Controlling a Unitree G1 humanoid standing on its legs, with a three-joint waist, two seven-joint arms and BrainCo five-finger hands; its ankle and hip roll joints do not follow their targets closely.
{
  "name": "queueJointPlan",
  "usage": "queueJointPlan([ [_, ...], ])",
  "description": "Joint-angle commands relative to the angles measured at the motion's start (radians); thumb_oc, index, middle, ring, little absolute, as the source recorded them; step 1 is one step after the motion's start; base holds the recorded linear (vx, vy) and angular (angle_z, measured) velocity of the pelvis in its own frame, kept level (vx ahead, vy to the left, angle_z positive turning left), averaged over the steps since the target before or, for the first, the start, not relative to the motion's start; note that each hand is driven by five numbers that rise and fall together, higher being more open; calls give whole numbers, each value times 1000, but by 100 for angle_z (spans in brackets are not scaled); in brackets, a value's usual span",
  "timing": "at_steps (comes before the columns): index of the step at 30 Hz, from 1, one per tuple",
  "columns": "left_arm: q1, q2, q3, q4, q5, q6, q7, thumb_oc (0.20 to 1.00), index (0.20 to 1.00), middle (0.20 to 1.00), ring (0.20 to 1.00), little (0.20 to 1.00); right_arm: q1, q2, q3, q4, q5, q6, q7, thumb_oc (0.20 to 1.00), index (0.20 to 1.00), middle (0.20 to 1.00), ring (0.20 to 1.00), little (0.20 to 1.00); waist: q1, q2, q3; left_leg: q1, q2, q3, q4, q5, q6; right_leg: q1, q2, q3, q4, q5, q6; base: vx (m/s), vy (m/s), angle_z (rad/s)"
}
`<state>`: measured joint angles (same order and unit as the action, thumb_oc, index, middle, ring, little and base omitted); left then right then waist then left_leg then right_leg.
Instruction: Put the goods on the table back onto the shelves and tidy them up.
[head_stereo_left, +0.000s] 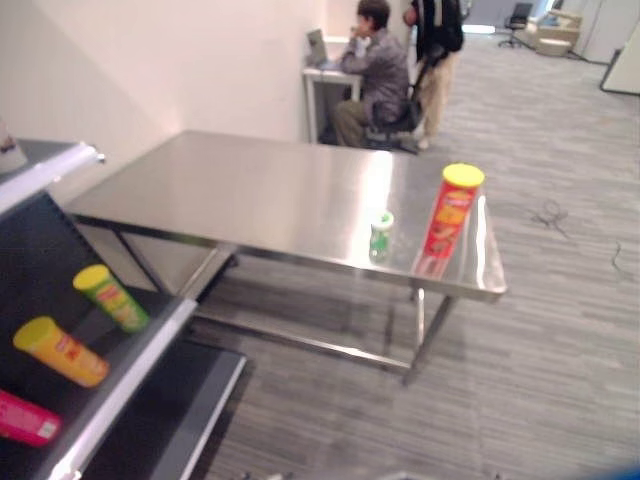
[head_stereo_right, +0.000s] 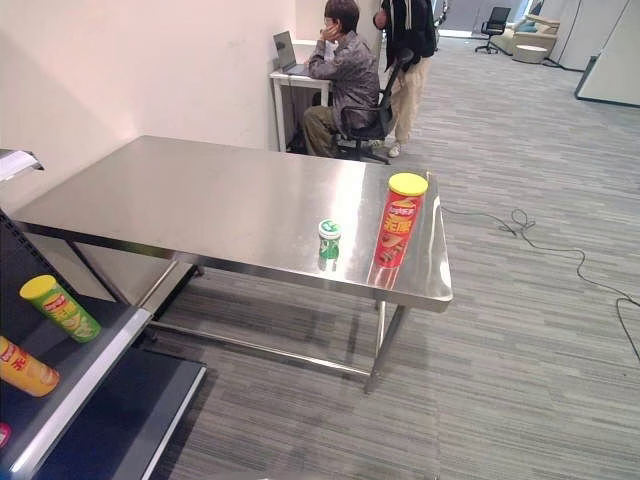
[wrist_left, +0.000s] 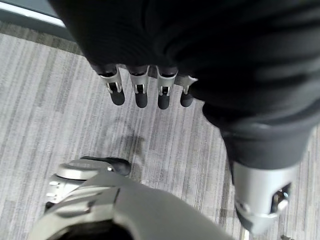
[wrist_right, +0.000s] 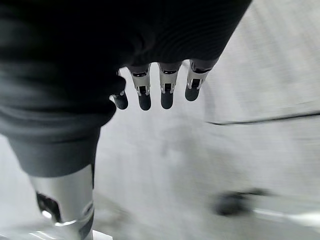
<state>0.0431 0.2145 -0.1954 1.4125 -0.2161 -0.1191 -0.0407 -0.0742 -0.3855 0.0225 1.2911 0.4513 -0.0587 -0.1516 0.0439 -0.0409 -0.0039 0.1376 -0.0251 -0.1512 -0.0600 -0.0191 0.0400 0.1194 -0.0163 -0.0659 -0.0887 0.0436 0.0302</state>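
A tall red chip can with a yellow lid stands upright near the right end of the steel table. A small green-and-white cup stands just left of it, closer to the front edge. On the dark shelf at the left lie a green can, an orange can and a pink pack. My left hand hangs over the grey floor, fingers straight and empty. My right hand also hangs over the floor with relaxed fingers holding nothing.
The shelf's white front rail juts toward the table's left end. A lower shelf board sits beneath. Two people are at a small white desk behind the table. Cables lie on the carpet to the right.
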Motion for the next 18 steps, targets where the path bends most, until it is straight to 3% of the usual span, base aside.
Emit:
queueJointPlan([
  [1,-22,-7,48,27,-15,5,17,1000,1000,1000,1000,1000,-18,-141,-80,-518,-261,-28,-188,1000,1000,1000,1000,1000,2,8,-11,-38,52,-32,-27,6,-54,-53,-4,22,36,-34,42,37,-25,-7],
  [2,-21,-7,46,27,-15,5,17,1000,1000,1000,1000,1000,-12,-139,-84,-527,-263,-23,-189,1000,1000,1000,1000,1000,3,8,-12,-37,53,-33,-27,5,-54,-53,-3,22,37,-35,41,33,-34,1],
  [7,-5,-31,107,20,21,32,21,1000,1000,1000,1000,1000,118,-187,-292,-1071,-532,-28,-318,1000,1000,1000,1000,1000,-4,4,-10,-18,82,-39,-27,-16,-63,-44,14,18,42,-55,27,104,-60,2],
  [9,-4,-30,115,10,15,35,21,1000,1000,1000,1000,1000,126,-180,-313,-1146,-568,-28,-324,1000,1000,1000,1000,1000,1,-2,2,-30,86,-36,26,-31,-69,-43,20,22,50,-65,21,60,-69,-2],
  [12,-16,-24,136,-30,-23,34,28,1000,1000,1000,1000,1000,121,-201,-354,-1300,-681,-17,-353,1000,1000,1000,1000,1000,25,-24,72,-182,36,-49,313,-39,-79,-39,16,26,64,-74,3,-62,-88,4],
  [13,-22,-21,140,-42,-39,36,34,1000,1000,1000,1000,1000,109,-214,-367,-1339,-726,-12,-370,1000,1000,1000,1000,1000,39,-28,98,-240,15,-62,395,-17,-71,-36,16,25,68,-75,-5,-40,-63,-1],
  [15,-26,-20,164,-69,-96,32,43,1000,1000,1000,1000,1000,84,-221,-382,-1398,-762,-3,-390,1000,1000,1000,1000,1000,59,-32,116,-334,-25,-57,427,-10,-57,-21,15,16,61,-77,-7,53,-11,-5],
  [16,-22,-23,180,-87,-126,33,42,1000,1000,1000,1000,1000,70,-218,-392,-1442,-780,-4,-394,1000,1000,1000,1000,1000,64,-31,110,-361,-44,-44,395,-37,-46,-18,16,11,50,-80,-2,190,65,15],
  [18,-5,-27,201,-98,-149,31,47,1000,1000,1000,1000,1000,41,-211,-392,-1471,-791,-7,-399,1000,1000,1000,1000,1000,84,-27,92,-382,-73,-28,304,-10,-37,1,23,23,27,-91,2,201,95,13],
])
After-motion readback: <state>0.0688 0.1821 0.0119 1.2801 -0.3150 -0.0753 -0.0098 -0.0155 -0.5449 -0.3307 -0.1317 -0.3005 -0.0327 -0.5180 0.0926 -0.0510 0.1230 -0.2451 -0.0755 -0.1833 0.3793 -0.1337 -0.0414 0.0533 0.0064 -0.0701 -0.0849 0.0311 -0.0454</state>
